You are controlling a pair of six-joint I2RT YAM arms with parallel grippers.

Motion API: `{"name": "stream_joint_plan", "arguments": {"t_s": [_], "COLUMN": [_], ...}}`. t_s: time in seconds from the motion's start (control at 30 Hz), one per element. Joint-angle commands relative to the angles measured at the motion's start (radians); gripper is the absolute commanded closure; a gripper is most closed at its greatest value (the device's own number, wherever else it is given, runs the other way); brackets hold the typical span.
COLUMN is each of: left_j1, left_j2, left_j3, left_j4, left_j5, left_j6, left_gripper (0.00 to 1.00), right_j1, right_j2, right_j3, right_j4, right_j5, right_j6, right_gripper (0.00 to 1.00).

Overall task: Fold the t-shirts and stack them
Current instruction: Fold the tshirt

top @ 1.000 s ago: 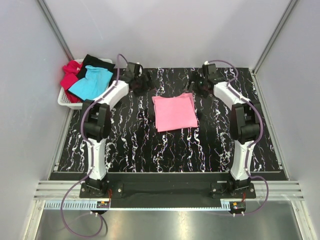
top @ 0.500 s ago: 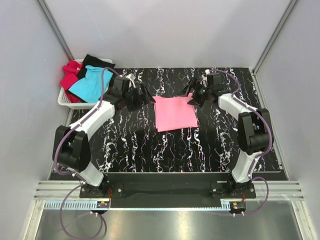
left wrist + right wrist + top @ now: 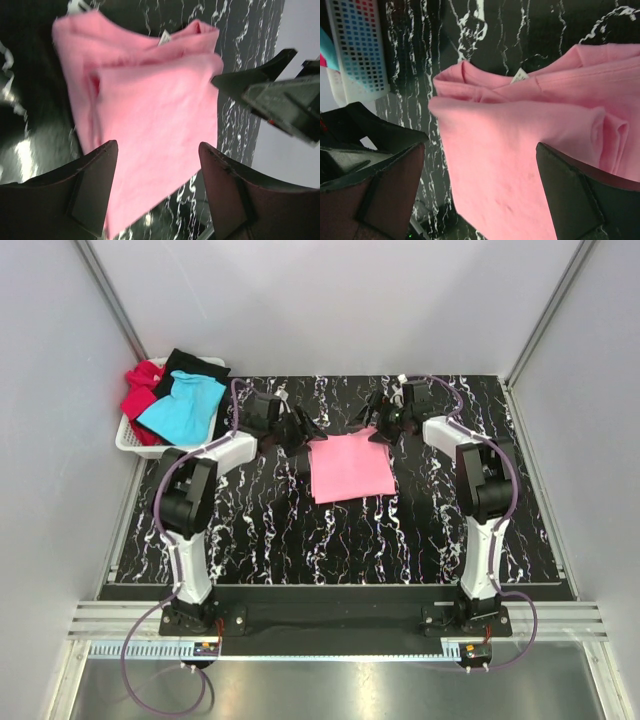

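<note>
1. Well, the pink t-shirt (image 3: 350,465) lies folded into a rough rectangle in the middle of the black marbled table (image 3: 300,530). Its layers bunch a little along the far edge, where a small white label (image 3: 163,37) peeks out of the fold.
2. The turquoise t-shirt (image 3: 185,405), red t-shirt (image 3: 140,390) and black t-shirt (image 3: 190,363) are heaped unfolded in the white basket (image 3: 128,440) at the far left corner, well apart from the pink one.
3. Half a second ago the left arm was swung wide, its elbow out toward the left wall. Now the elbow is drawn back in and the left gripper (image 3: 308,428) has slid right, up to the shirt's far-left corner. The right gripper (image 3: 374,426) has shifted slightly left along the far edge. The shirt itself sits where it did.
4. The right claw is spread wide, the left one partly closed — each wrist view shows pink cloth framed between the two dark fingers, with nothing pinched.
5. The left gripper is at the far-left corner and the right one at the far-right corner, facing each other across that edge. Whether either fingertip actually touches the cloth I cannot quite tell — they look just above it.
</note>
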Motion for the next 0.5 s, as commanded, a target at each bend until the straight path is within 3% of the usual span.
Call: {"name": "stream_joint_plan", "arguments": {"t_s": [0.0,0.3,0.47], "left_j1": [-0.001,0.002,0.004], "left_j2": [0.072,0.295,0.251], "left_j3": [0.098,0.282,0.364], "left_j4": [0.125,0.05,-0.069], "left_j5": [0.024,-0.013,-0.01], "left_j6": [-0.047,-0.018,0.091], "left_gripper": [0.3,0.3,0.25], "right_j1": [-0.005,-0.022,-0.025], "right_j2": [0.046,0.09,-0.032], "right_j3": [0.041,0.07,0.14], "right_j4": [0.015,0.004,-0.087], "right_j5": [0.054,0.094,0.109], "right_j6": [-0.042,-0.097,-0.178], "right_gripper": [0.0,0.0,0.0]}}
